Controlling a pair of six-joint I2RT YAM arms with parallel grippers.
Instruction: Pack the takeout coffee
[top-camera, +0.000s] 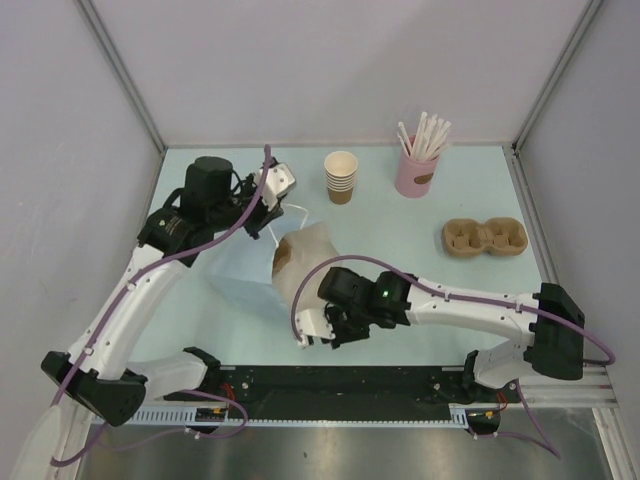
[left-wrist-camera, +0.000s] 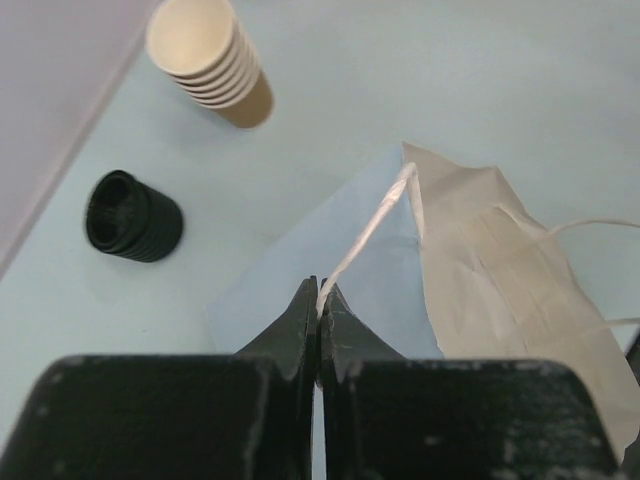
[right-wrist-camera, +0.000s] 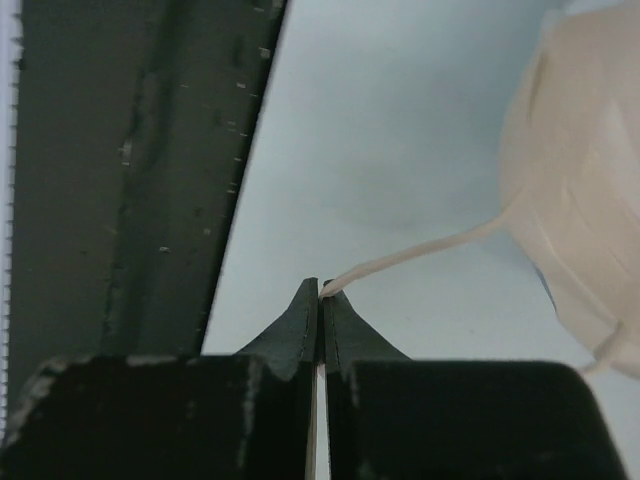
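Left gripper (left-wrist-camera: 320, 300) and right gripper (right-wrist-camera: 320, 290) each pinch shut on a twisted white cord handle (left-wrist-camera: 370, 225) of the pale-blue, cream-lined paper bag (top-camera: 240, 278) between them. A brown shape (top-camera: 283, 257) shows at the bag, its axis unclear.

The fingers of the left gripper (left-wrist-camera: 320, 300) look like matt black plastic, a little rough, and the right gripper (right-wrist-camera: 320, 290) has the same finish. The handle (left-wrist-camera: 365, 225) pinched in the left one and the other handle (right-wrist-camera: 420, 250) in the right one are twisted white paper cord. Just ahead of the left gripper, the bag (left-wrist-camera: 500, 270) is creased matt paper. Further ahead to its left, the cups (left-wrist-camera: 215, 60) are brown kraft paper and the lids (left-wrist-camera: 133, 215) are ribbed black plastic. The table (left-wrist-camera: 450, 80) is smooth and matt. Left of the right gripper, the rail (right-wrist-camera: 130, 180) is dark, scuffed metal.
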